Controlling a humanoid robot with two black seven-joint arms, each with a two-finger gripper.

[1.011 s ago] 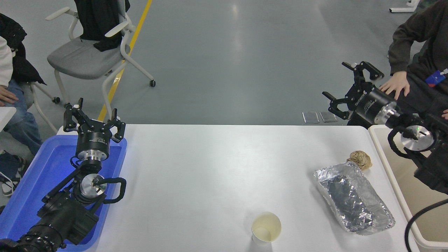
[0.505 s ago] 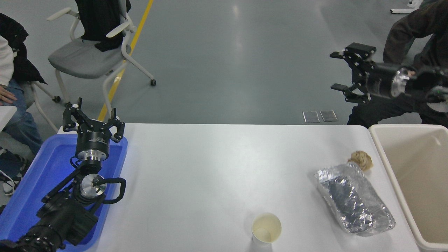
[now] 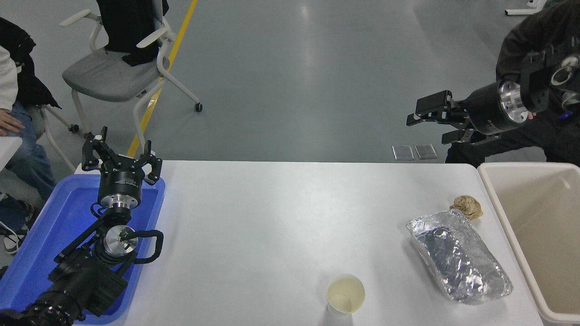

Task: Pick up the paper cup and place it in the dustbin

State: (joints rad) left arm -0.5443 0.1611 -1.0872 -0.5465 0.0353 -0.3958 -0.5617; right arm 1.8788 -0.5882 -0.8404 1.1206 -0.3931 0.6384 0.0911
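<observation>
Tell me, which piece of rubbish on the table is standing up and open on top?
The paper cup near the front edge. It stands upright with its round mouth open, while the silver foil bag lies flat and the brown paper ball is crumpled.

Beyond your white surface point(image 3: 272, 217) you see a smooth grey floor point(image 3: 294, 68) with soft glare streaks from overhead light. A yellow line point(image 3: 158, 90) runs diagonally across it at the left. A grey-seated chair point(image 3: 113, 77) on castors stands there, dark clothing point(image 3: 129, 22) draped over its back. Two small metal plates point(image 3: 414, 151) sit in the floor near the surface's far edge.
</observation>
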